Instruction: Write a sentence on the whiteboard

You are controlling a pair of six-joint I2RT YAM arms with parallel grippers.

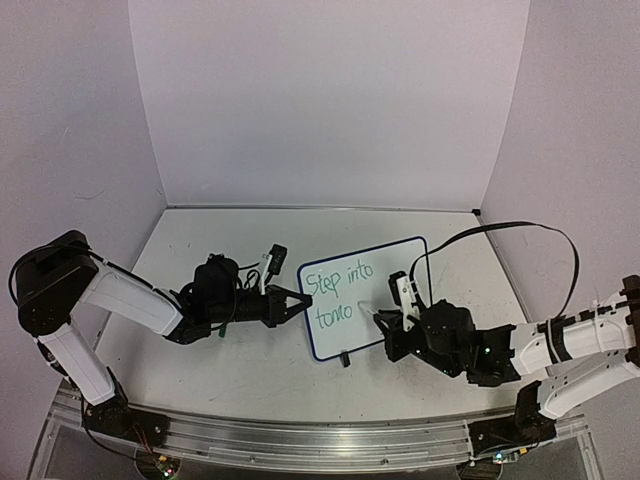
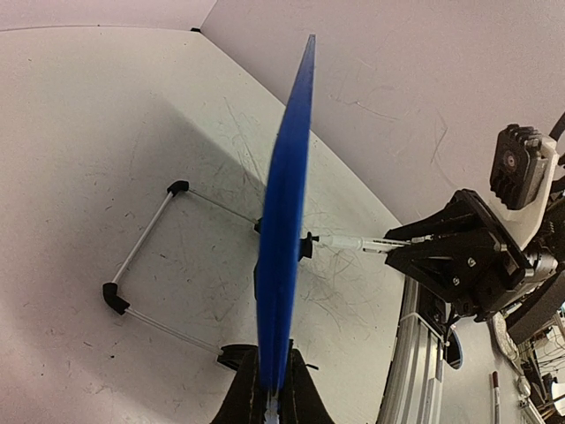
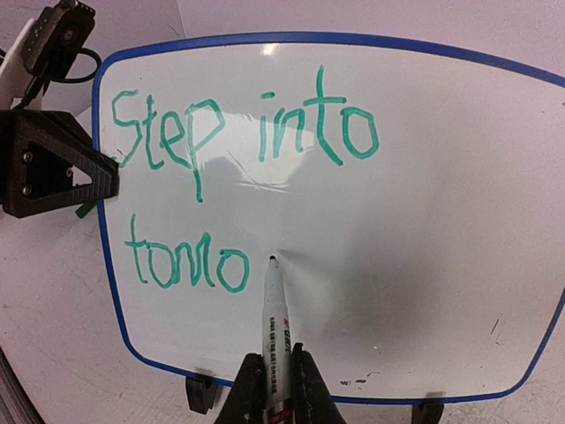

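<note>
The whiteboard (image 1: pixel 400 265) stands tilted at the table's middle, white with a blue rim. Green lettering on it, the sentence (image 3: pixel 247 132), reads "Step into" with "tomo" below. My left gripper (image 1: pixel 295 300) is shut on the board's left edge. In the left wrist view the whiteboard (image 2: pixel 287 203) is edge-on, clamped between the left gripper's (image 2: pixel 272 389) fingers. My right gripper (image 3: pixel 281 389) is shut on a white marker (image 3: pixel 278 327), whose tip sits at the whiteboard (image 3: pixel 424 247) just right of the last "o". The top view shows the right gripper (image 1: pixel 385 320) at the board's lower right.
Behind the board a wire stand (image 2: pixel 141 256) with black corners rests on the scuffed tabletop. An aluminium rail (image 1: pixel 320 435) runs along the near edge. A black cable (image 1: pixel 520 235) loops above the right arm. White walls enclose the table on three sides.
</note>
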